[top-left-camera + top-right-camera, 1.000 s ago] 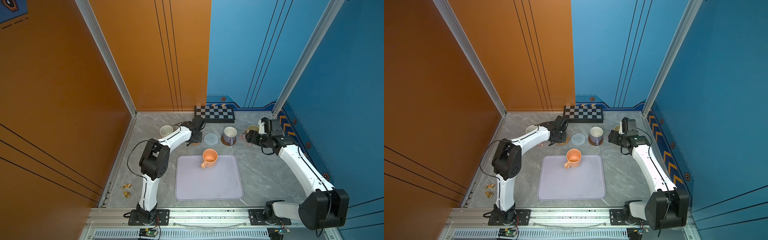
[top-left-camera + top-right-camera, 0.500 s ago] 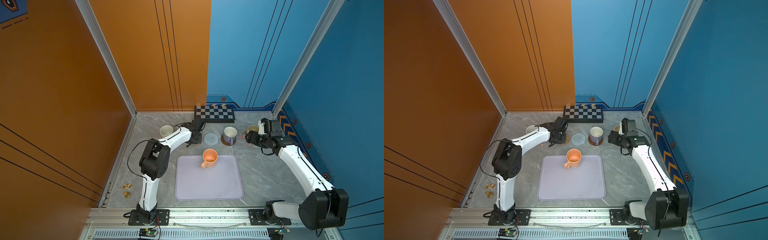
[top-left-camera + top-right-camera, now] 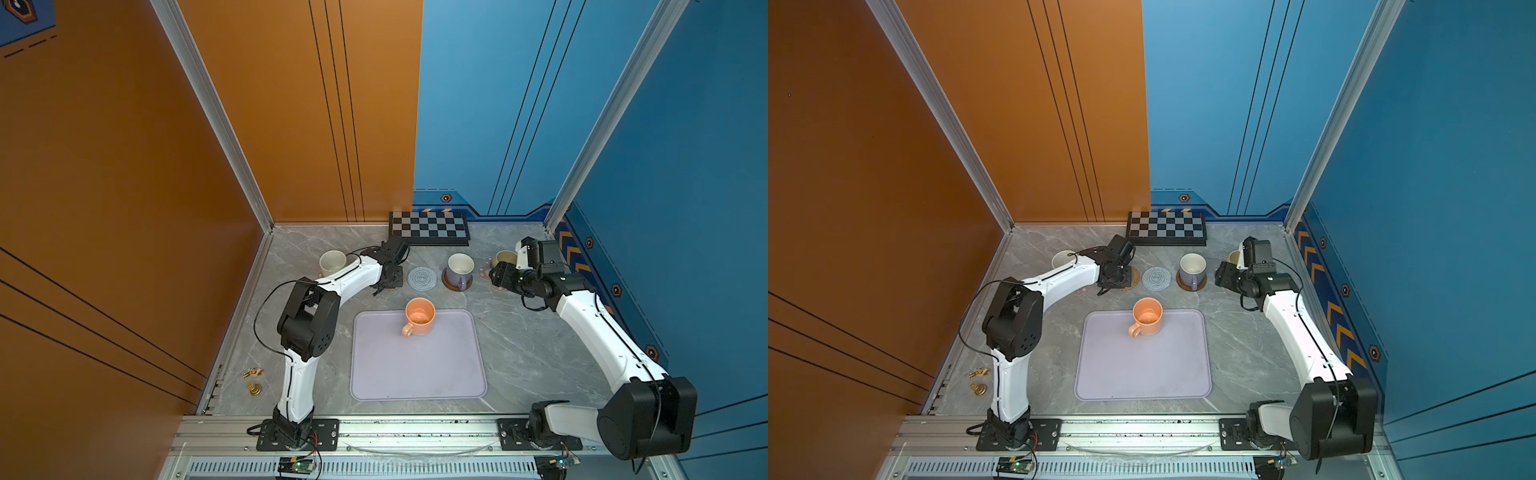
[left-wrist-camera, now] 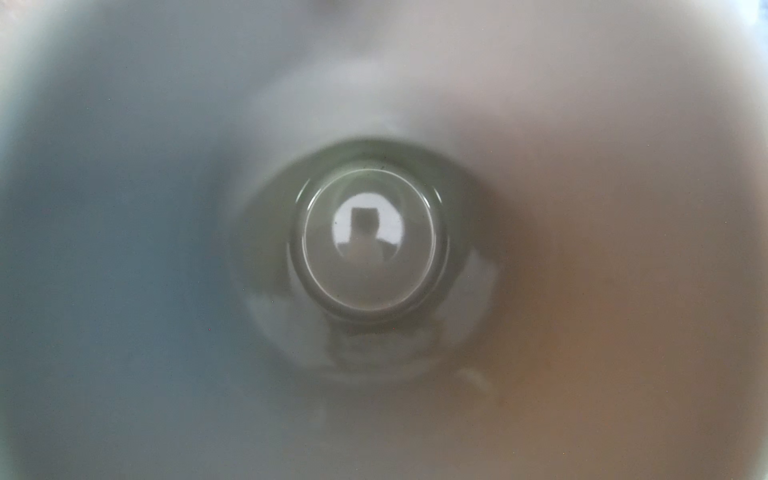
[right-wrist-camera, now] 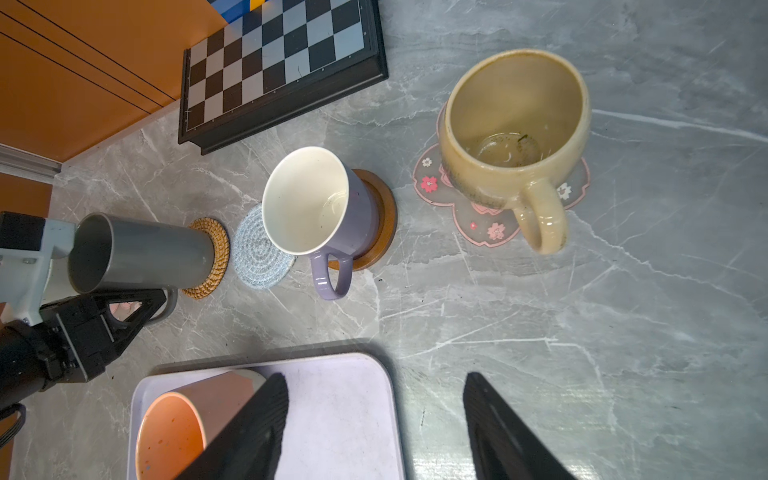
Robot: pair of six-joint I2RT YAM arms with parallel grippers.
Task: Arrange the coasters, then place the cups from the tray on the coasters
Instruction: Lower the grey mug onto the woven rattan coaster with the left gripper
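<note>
Right wrist view: tall glossy grey mug (image 5: 141, 253) on woven golden rattan disc (image 5: 216, 257), handle clenched by left pincer (image 5: 160, 299); right pincer (image 5: 374, 376) released.

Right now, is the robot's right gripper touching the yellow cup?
Apart. The right wrist view shows bare table between the open jaws of the right gripper and the yellow cup on its flower coaster.

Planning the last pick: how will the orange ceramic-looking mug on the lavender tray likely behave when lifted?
The orange handled mug looks ceramic, so it is probably rigid, fragile and a bit slippery to grip. It stands upright on a wide base, so it seems unlikely to tip. Its side handle may pull a rim grip slightly off balance.
</note>
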